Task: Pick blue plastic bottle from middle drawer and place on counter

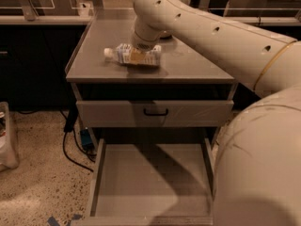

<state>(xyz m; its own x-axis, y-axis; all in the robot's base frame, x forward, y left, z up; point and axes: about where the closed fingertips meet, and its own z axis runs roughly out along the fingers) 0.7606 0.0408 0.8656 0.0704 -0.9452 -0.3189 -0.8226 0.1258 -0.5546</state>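
The blue plastic bottle [128, 56] lies on its side on the counter [193, 62], white cap pointing left. My gripper [142, 49] is straight above the bottle's right half, at the end of the large white arm [211, 36], whose wrist hides it. The middle drawer [150, 175] is pulled out below, and its flat floor is bare.
The upper drawer front [117, 114] with a black handle [155, 112] is closed. Black cables [70, 147] and a blue plug lie on the floor at the left. A white container [7, 135] stands at the far left. The arm's bulk fills the lower right.
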